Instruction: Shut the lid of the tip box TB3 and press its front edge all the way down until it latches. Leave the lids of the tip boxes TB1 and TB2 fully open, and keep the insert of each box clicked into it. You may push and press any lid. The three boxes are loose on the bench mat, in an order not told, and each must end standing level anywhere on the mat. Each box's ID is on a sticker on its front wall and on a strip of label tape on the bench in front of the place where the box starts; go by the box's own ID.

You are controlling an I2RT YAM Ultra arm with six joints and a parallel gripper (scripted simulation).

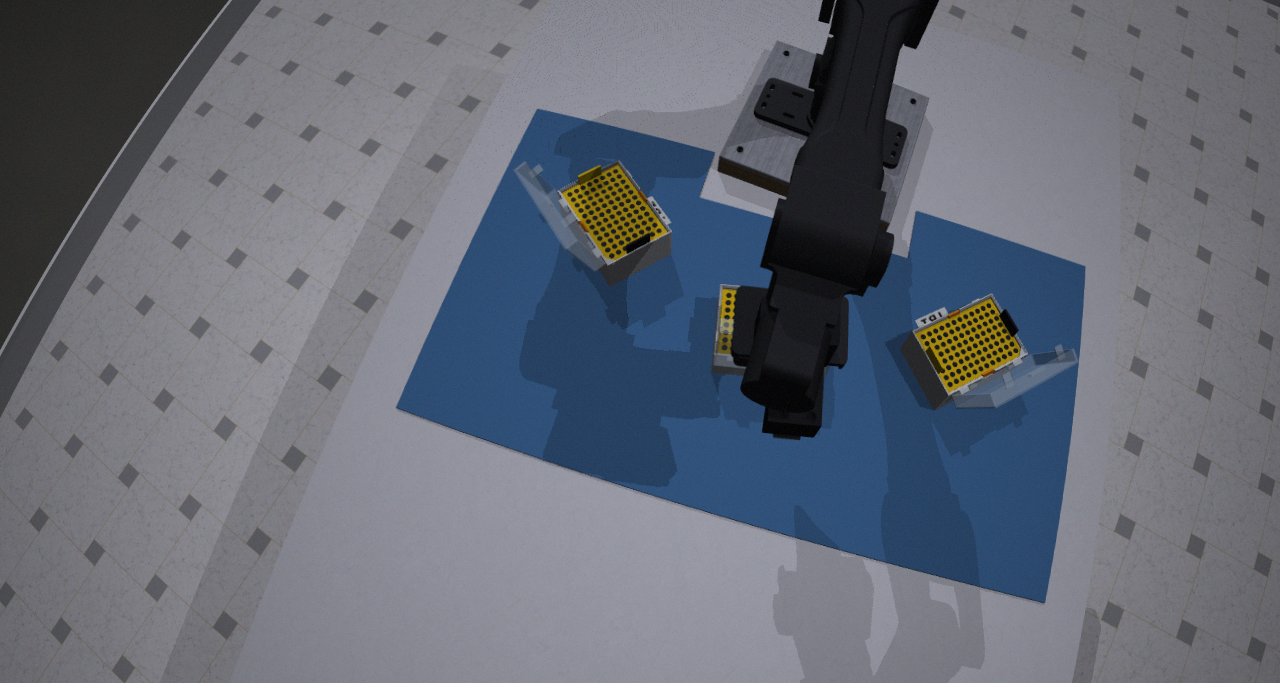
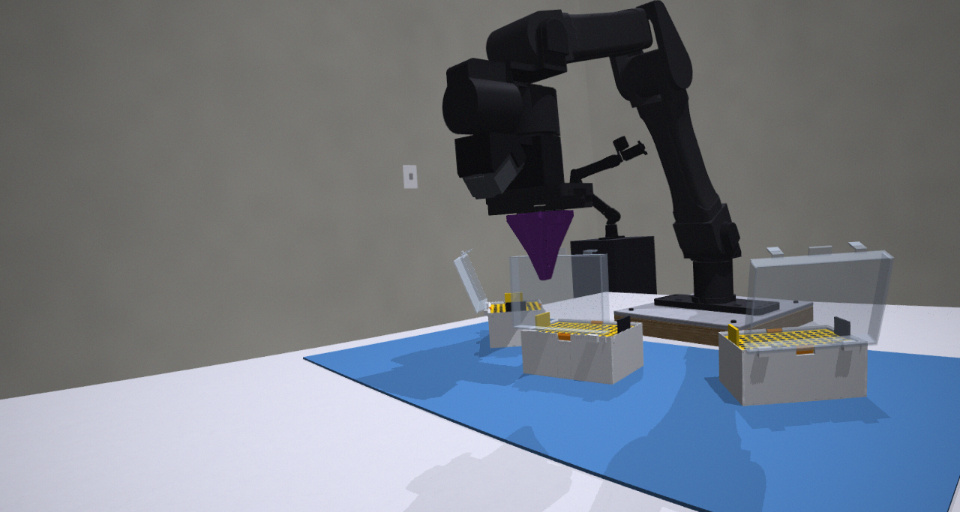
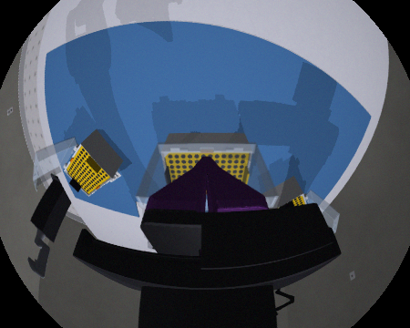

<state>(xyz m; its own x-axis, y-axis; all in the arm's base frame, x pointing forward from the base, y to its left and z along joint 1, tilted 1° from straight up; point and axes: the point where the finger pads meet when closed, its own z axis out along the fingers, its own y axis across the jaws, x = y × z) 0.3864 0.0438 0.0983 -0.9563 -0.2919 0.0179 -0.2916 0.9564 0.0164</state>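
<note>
Three grey tip boxes with yellow inserts stand on the blue mat, all with clear lids raised. My gripper (image 2: 542, 273) has purple fingers; it is shut and empty, and points straight down. Its tip is level with the upper part of the middle box's lid (image 2: 559, 286), which stands about upright. The middle box (image 2: 580, 351) lies mostly under my arm in the top view (image 1: 729, 325); its ID is hidden. In the wrist view the fingertips (image 3: 205, 159) are over its insert. The right box (image 1: 971, 348) has a sticker that reads like TB1. The left box (image 1: 613, 218) has an unreadable sticker.
My arm's base plate (image 1: 819, 133) sits at the mat's back edge. A black box with a thin camera arm (image 2: 614, 261) stands behind the middle box. The left box's lid (image 2: 469, 282) leans back; the right box's lid (image 2: 819, 287) stands tall.
</note>
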